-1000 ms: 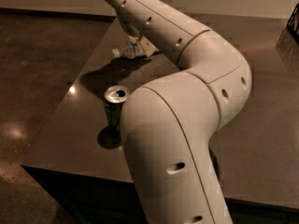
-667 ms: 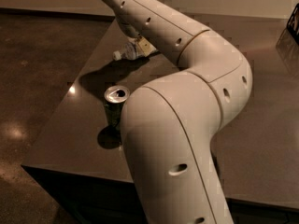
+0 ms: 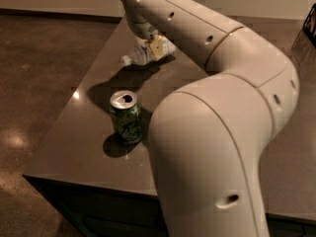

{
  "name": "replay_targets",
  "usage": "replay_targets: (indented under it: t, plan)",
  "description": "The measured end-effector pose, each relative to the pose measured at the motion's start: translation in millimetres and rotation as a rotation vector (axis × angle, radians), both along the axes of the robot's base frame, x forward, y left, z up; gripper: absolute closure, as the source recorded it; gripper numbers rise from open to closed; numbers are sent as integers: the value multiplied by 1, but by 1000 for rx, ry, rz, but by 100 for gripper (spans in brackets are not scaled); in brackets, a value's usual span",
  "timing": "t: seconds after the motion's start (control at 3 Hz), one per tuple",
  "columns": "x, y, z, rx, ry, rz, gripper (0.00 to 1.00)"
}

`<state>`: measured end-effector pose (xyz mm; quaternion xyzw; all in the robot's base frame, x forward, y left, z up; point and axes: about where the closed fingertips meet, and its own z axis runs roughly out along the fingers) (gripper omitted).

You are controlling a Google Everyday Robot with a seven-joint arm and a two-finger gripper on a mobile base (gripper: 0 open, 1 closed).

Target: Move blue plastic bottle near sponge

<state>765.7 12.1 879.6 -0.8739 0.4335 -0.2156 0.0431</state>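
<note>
My hand low over the far part of the desk, whether wide or closed I cannot tell, blue plastic bottle lying sideways just beneath it, cap pointing left, green can upright nearer, well apart.

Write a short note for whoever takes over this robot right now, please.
Tool: at the bottle, on the table's far side; grip unclear.
Bottle: on its side, cap pointing left, beside the tool.
Sponge: not in sight; the arm may hide it.
Can: upright near the front edge, apart from the bottle.
Done: tool is at the bottle. Left: bring it near the sponge.
</note>
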Motion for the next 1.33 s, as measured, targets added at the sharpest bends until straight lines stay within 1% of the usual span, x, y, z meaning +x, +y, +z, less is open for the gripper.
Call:
replay_targets:
  t: [0.33,0.67,1.0,1.33]
  plan:
    - [-29,-15,20,50,-3,-7,100]
    - [-57,-43,36,89,17,-42,100]
    - [-79,-70,38,102,56,-80,100]
    - [-99,-87,28,99,103,-103,100]
